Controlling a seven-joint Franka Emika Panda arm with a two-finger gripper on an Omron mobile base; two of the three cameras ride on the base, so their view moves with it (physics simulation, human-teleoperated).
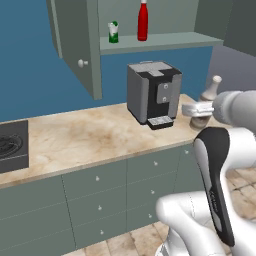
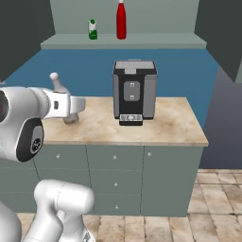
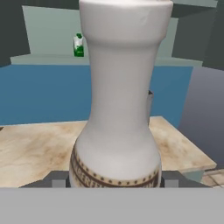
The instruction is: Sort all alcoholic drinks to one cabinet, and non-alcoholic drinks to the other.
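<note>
A pale grey-beige bottle [image 1: 214,86] [image 2: 56,81] with a narrow neck is in front of the coffee machine, and in the hand view the bottle [image 3: 120,109] looms close. My gripper [image 1: 199,111] [image 2: 71,106] [image 3: 113,181] is shut on its lower body, with a finger pressed against each side. Whether its base still touches the counter I cannot tell. A tall red bottle [image 1: 143,21] [image 2: 121,20] and a small green-and-white carton [image 1: 114,32] [image 2: 92,30] [image 3: 78,45] stand upright on the shelf of the open wall cabinet [image 1: 160,42] [image 2: 123,43].
A dark grey coffee machine [image 1: 152,92] [image 2: 134,92] stands on the marble counter [image 1: 90,135] under the cabinet. The cabinet door [image 1: 75,40] hangs open at the left. A black stove [image 1: 12,145] sits at the far left. Drawer units [image 2: 113,175] run below.
</note>
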